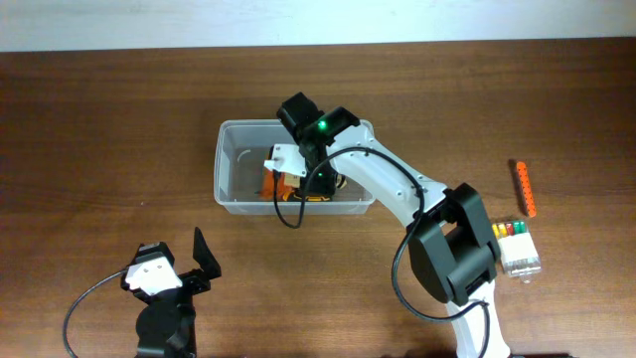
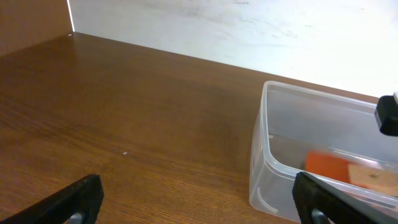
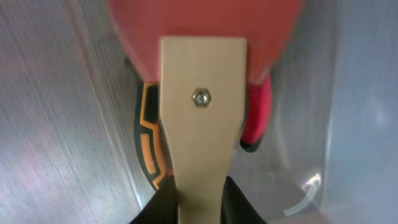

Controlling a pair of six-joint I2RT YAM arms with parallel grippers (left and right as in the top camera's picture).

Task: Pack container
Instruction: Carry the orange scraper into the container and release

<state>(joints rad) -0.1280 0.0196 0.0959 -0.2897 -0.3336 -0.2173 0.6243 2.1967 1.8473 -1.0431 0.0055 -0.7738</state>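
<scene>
The container [image 1: 227,169] is a clear plastic tub at the table's middle; it also shows in the left wrist view [image 2: 273,155] and fills the right wrist view [image 3: 62,124]. My right gripper [image 1: 290,171] reaches down into it, shut [image 3: 200,199] on the wooden handle of a tool with a red head [image 3: 202,124]. Under that tool lie a black-and-orange tool [image 3: 149,137] and a red-handled one [image 3: 258,118]. The left wrist view shows the red head [image 2: 326,168] through the tub wall. My left gripper [image 1: 174,264] is open and empty at the table's front left [image 2: 199,202].
An orange marker [image 1: 524,189] lies at the right of the table. A small clear box of coloured markers [image 1: 517,244] sits just in front of it, beside the right arm's base. A white wall runs along the table's far edge [image 2: 249,31].
</scene>
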